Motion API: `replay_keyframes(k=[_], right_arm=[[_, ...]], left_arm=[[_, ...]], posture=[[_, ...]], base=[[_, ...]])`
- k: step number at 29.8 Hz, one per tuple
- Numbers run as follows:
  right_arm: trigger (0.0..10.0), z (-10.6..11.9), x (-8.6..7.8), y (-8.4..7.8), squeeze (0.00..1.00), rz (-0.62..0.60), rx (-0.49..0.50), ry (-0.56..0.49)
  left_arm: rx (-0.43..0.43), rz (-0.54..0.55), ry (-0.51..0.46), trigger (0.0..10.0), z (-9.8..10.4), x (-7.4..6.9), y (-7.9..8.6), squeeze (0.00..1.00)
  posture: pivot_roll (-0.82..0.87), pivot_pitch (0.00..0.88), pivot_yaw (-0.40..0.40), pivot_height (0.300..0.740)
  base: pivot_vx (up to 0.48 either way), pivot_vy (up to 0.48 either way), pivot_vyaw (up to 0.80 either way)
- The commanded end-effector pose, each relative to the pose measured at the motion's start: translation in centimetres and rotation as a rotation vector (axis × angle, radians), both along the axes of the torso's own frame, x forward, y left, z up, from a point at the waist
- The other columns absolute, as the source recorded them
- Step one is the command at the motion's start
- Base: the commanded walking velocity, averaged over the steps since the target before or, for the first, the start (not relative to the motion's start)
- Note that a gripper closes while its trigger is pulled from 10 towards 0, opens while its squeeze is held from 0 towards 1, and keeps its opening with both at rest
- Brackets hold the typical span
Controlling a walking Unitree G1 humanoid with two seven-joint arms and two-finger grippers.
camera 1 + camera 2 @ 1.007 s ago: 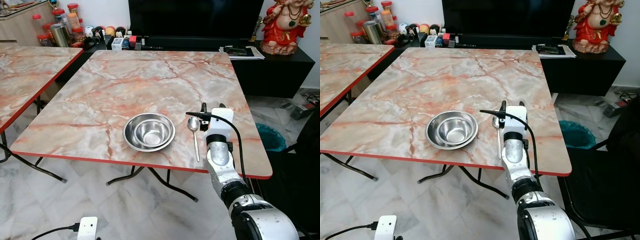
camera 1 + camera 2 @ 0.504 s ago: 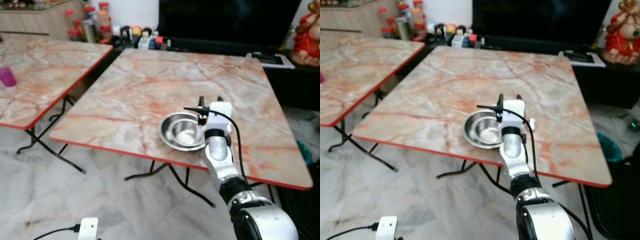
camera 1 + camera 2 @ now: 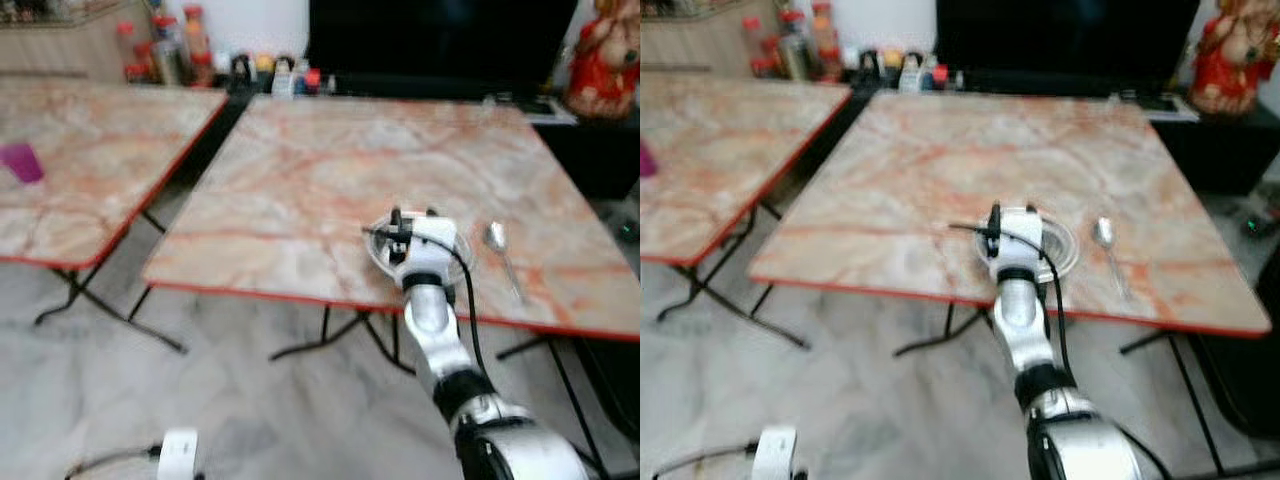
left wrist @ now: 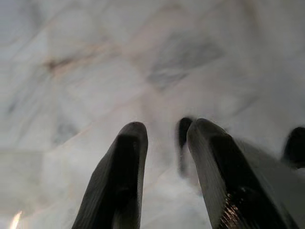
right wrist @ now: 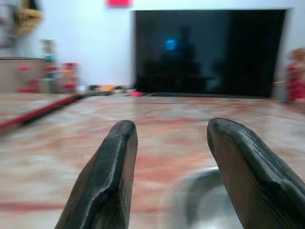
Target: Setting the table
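At 9 o'clock in the head views, a second marble-pattern desk with red edge (image 3: pixel 90 170), with a small purple cup (image 3: pixel 22 162) on it. Low at 7 o'clock, over the pale marble floor (image 4: pixel 95 57), the left hand (image 4: pixel 164 167), hanging with its two black fingers (image 4: pixel 124 176) slightly apart and holding nothing. At the centre, the main marble-pattern desk with red edge (image 3: pixel 330 170). Near its front edge, at about 4 o'clock of its top, a round shiny steel bowl (image 3: pixel 1058 246), partly hidden behind the right hand (image 3: pixel 410 222). Raised above the near rim of this bowl, the right hand with its black fingers (image 5: pixel 107 176) clearly apart and empty. Just beside the bowl at 3 o'clock, a long steel spoon (image 3: pixel 503 258), flat on the desk, handle toward the front edge. At 12 o'clock, a large black television screen (image 3: pixel 440 45); at 11 o'clock, red-capped jars (image 3: pixel 160 45), blurred.
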State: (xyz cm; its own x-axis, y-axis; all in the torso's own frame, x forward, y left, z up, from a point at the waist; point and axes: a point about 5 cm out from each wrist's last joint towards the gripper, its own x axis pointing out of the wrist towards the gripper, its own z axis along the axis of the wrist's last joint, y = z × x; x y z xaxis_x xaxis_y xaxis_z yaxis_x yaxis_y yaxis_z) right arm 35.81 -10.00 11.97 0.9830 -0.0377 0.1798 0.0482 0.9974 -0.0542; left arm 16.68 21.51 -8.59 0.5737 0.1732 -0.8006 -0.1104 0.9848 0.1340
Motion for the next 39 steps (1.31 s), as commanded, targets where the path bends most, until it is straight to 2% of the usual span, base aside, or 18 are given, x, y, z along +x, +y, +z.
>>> replay_keyframes(k=[1,12,19,23,26,27,30,32,35,38,39], right_arm=[[10.0,0.2,0.1,-0.5,0.0,-0.001,-0.016,0.001],[10.0,-1.4,-0.5,-0.7,0.0,0.018,-0.033,0.054],[10.0,-4.6,-1.8,-1.8,0.0,0.016,-0.049,0.197],[10.0,-4.9,-1.9,-1.9,0.0,0.015,-0.059,0.209],[10.0,-7.8,-3.5,-3.3,0.0,0.009,-0.064,0.347],[10.0,-7.8,-3.5,-3.3,0.0,0.009,-0.064,0.347],[10.0,-10.2,-5.1,-4.0,0.0,0.03,-0.037,0.462],[10.0,-10.8,-5.6,-4.2,0.0,0.027,-0.03,0.491],[10.0,-12.8,-7.2,-5.0,0.0,0.01,-0.029,0.603],[10.0,-13.9,-8.2,-5.4,0.0,0.003,-0.05,0.667],[10.0,-14.7,-9.1,-5.8,0.0,-0.012,-0.056,0.723]], left_arm=[[-0.006,0.007,0.001,10.0,0.0,0.0,-0.2,0.0],[-0.005,-0.001,0.005,10.0,-0.1,-0.1,-0.2,0.0],[0.002,0.009,0.001,10.0,0.0,-0.1,0.1,0.0],[0.002,0.01,0.001,10.0,0.0,-0.1,0.1,0.0],[0.002,0.007,0.004,10.0,-0.1,-0.2,0.1,0.0],[0.002,0.007,0.004,10.0,-0.1,-0.2,0.1,0.0],[0.004,0.001,0.004,10.0,-0.1,-0.2,0.1,0.0],[0.005,0.0,0.004,10.0,0.0,-0.1,0.1,0.0],[0.008,-0.007,0.001,10.0,0.1,0.1,0.2,0.0],[0.009,-0.008,-0.001,10.0,0.1,0.2,0.2,0.0],[0.009,-0.009,-0.002,10.0,0.1,0.2,0.2,0.0]], posture=[[0.05,0.0,0.009,0.74],[0.05,0.0,0.012,0.74],[0.07,0.0,-0.002,0.74],[0.07,0.0,-0.002,0.74],[0.07,0.0,0.001,0.74],[0.07,0.0,0.001,0.74],[0.06,0.0,0.003,0.74],[0.07,0.0,0.006,0.74],[0.06,0.0,0.008,0.74],[0.06,0.0,0.01,0.74],[0.06,0.0,0.01,0.74]], base=[[0.0,0.48,0.0],[0.0,0.48,0.0],[0.0,0.48,0.0],[0.0,0.48,0.0],[0.0,0.48,0.0],[0.0,0.48,0.0],[0.0,0.48,0.0],[0.0,0.48,0.0],[0.0,0.48,0.0],[0.0,0.48,0.0],[0.0,0.48,0.0]])
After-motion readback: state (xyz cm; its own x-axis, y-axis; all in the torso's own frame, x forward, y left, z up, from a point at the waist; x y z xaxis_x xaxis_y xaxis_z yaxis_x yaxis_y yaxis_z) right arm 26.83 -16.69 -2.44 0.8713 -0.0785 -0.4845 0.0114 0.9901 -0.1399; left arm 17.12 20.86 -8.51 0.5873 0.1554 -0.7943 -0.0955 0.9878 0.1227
